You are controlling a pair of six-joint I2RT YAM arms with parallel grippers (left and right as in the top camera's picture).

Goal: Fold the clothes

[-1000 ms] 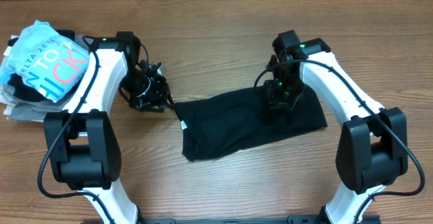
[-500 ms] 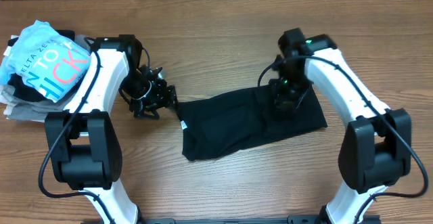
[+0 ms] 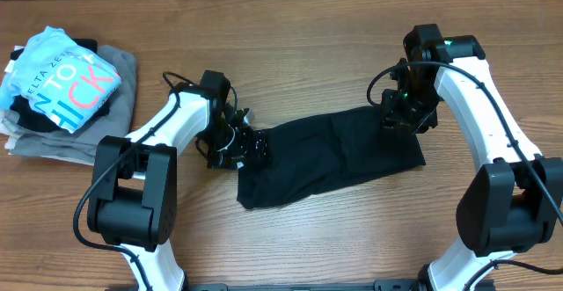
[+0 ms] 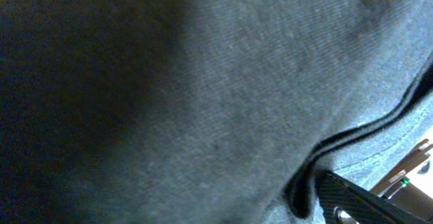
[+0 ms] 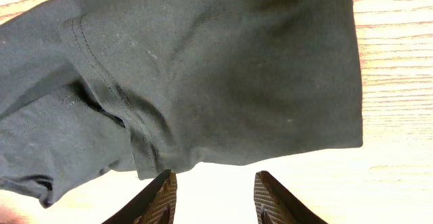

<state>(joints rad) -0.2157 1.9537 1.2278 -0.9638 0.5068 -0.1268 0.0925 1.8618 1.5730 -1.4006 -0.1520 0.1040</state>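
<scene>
Two right fingers (image 5: 159, 197) spread beside black T-shirt (image 5: 203, 68); left fingers (image 4: 348, 198) over it, wide open.

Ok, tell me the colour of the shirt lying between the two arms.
The T-shirt is plain black, with no print. The overhead view shows it best.
</scene>
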